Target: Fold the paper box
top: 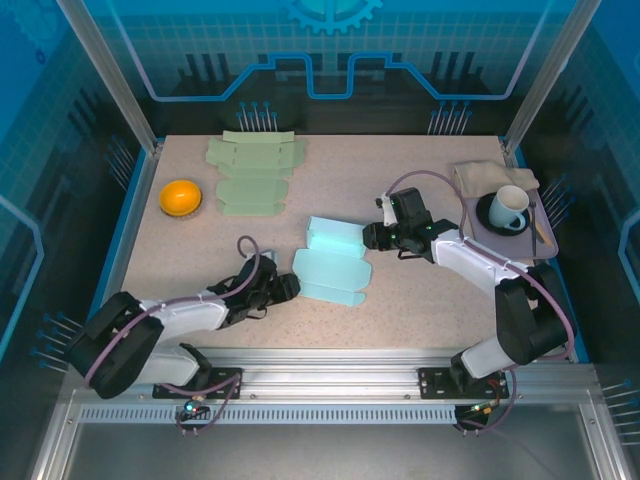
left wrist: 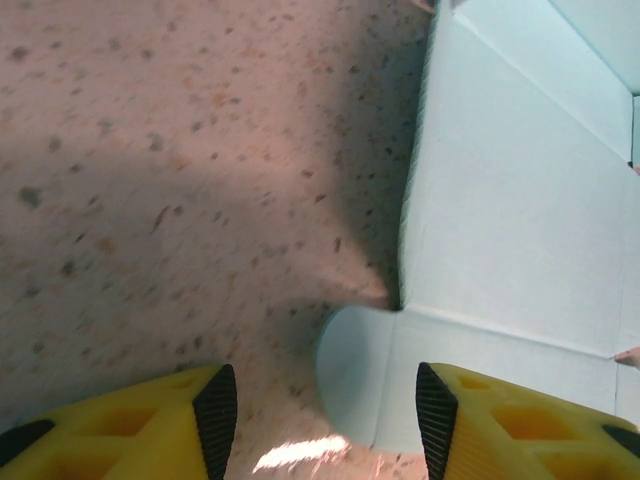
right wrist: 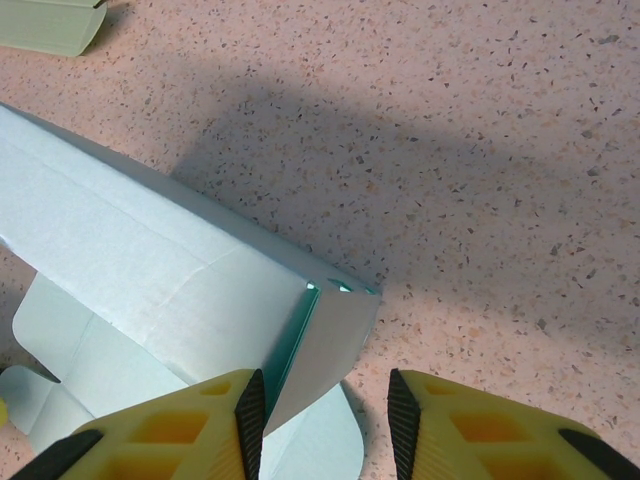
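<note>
Left gripper stands about half open, low over the speckled stone-look table. Its 2 yellow fingers straddle a rounded flap of the pale blue paper box without pinching it. The box, smooth matte card with sharp creases, lies mid-table, partly raised, its flaps spread toward the near side. Right gripper is set narrower, its jaws either side of the box's right end flap, which is not clamped.
</note>
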Available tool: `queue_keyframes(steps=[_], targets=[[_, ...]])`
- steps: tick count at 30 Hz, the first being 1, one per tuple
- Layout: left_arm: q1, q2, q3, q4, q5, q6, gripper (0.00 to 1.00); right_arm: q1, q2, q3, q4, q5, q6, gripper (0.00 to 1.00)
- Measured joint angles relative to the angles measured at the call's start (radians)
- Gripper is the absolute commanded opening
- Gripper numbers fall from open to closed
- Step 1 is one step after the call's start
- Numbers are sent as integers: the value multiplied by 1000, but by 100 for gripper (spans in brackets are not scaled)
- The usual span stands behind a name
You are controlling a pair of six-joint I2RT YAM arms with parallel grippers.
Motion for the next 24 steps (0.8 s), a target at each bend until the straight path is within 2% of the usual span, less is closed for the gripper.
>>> queue_keyframes(steps=[10,11,15,16,20,24], targets=[[0,185,138,43,-8,103,35,0,-2,0,0,6,-8,40],[2,198,146,52,-8,113,32,0,-2,0,0,7,-8,40],[4,237,174,86,-7,165,4,0,-3,-2,0,7,-13,40],[4,237,179,89,-7,177,0,0,-4,-2,0,7,-16,40],[4,233,203,68,-16,228,0,-1,-13,-7,-5,14,-19,43],[5,189,255,-55,-54,298,0,-3,-27,-8,-31,12,-19,51]])
